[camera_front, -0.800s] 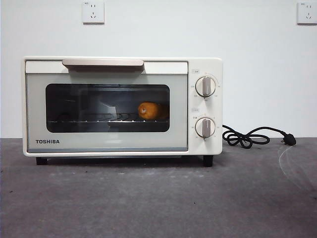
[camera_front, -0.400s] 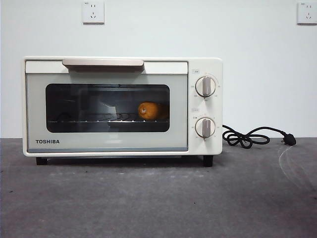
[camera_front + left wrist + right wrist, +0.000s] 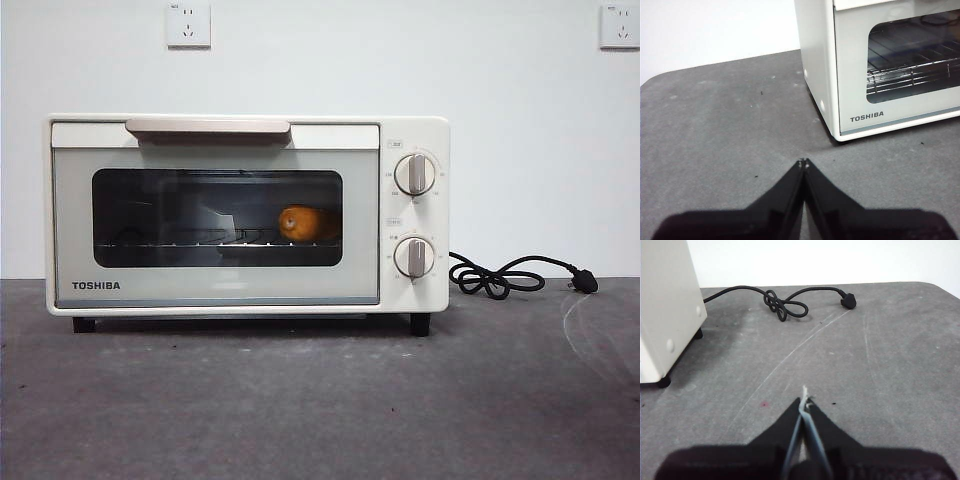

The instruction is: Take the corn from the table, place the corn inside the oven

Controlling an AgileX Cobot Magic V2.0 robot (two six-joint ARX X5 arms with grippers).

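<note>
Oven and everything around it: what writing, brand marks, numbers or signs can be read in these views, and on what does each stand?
"TOSHIBA": on the lower left corner of the oven door, also readable in the left wrist view.
Small labels above the upper knob and the lower knob: too small to read.
Scale marks around both knobs: too small to read.
Tiny marks on the two wall sockets: unreadable.
Nothing written on the table, the cord or either tool.
</note>
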